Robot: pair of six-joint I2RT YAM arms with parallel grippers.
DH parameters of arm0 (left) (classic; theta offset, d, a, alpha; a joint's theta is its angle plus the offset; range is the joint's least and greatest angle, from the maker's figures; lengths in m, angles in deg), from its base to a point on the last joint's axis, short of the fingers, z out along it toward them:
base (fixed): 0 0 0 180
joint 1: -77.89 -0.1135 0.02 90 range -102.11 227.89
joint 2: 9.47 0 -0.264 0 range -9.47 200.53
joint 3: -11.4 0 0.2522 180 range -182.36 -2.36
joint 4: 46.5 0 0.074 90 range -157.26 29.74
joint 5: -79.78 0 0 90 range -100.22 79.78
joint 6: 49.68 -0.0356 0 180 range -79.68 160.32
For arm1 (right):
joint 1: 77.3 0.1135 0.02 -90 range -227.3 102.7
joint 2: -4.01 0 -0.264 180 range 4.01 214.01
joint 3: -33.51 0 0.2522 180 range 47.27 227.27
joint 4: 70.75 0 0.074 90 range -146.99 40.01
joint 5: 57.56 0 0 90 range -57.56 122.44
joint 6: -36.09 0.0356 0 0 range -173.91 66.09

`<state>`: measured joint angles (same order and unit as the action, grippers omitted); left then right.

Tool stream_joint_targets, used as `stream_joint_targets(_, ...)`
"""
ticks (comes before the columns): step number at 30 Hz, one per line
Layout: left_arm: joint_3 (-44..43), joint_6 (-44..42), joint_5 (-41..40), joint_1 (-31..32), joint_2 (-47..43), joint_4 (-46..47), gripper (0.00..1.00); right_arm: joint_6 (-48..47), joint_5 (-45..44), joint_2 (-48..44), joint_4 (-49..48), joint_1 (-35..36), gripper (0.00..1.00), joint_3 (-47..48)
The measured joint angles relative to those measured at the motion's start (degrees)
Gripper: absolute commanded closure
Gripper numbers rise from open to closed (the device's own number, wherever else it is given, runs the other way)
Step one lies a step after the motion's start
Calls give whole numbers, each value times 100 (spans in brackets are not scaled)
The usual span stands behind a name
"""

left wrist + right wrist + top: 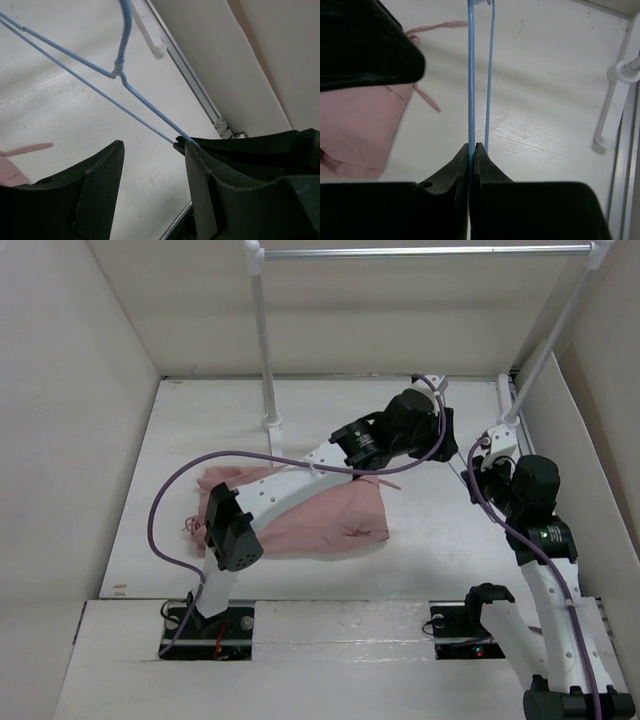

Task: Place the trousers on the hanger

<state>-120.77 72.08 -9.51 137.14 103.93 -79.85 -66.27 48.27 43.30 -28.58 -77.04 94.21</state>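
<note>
The trousers (pixel 340 515) lie crumpled on the white table (pixel 200 430), just below the middle of the top view. Bare table shows to their left, beyond them up to the rear wall (pixel 380 330), and to their right. The left arm (pixel 290 490) lies diagonally across them and hides a band of fabric from lower left to upper right. The waist and legs cannot be told apart. A thin drawstring (pixel 427 97) trails off their right edge.

The hanger (pixel 471 75) is right of centre, between the two wrists, and its thin wires can just be made out from above. In the right wrist view two of its blue wires run straight up the frame. The right tool (pixel 472 150) is pressed together on the left-hand wire, and the second wire passes just beside its tips. The top of the hanger is cut off by the upper frame edge.

In the left wrist view the left tool (pixel 152 150) stands with its fingers apart. The hanger's wires converge at the tip of the finger (pixel 200 165) on the right of the frame. Whether they touch it cannot be told. The hook's stem leaves the top of that frame.

The right arm (pixel 540 530) is crowded at the right of the top view, close to the side wall (pixel 600 440) and the foot of the rail (pixel 420 252).
</note>
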Motion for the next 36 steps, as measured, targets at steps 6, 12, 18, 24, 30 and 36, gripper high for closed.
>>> stream_joint_targets(6,-15,94,-492,87,162,-76,52,-13,-157,-72,173,299,100,-107)
stream_joint_targets(12,-61,114,-981,90,175,-50,53,2,-334,-107,181,669,100,-109)
stream_joint_targets(18,-256,111,-1556,94,380,-39,56,76,-660,-105,229,1119,100,-109)
stream_joint_targets(24,-553,98,-1886,94,684,-101,70,164,-1073,-101,282,1458,100,-107)
stream_joint_targets(30,-577,59,-1967,79,782,-184,98,251,-1679,-15,398,1799,100,-101)
stream_joint_targets(36,-564,129,-1947,79,782,-249,100,417,-2074,33,457,2052,64,-98)
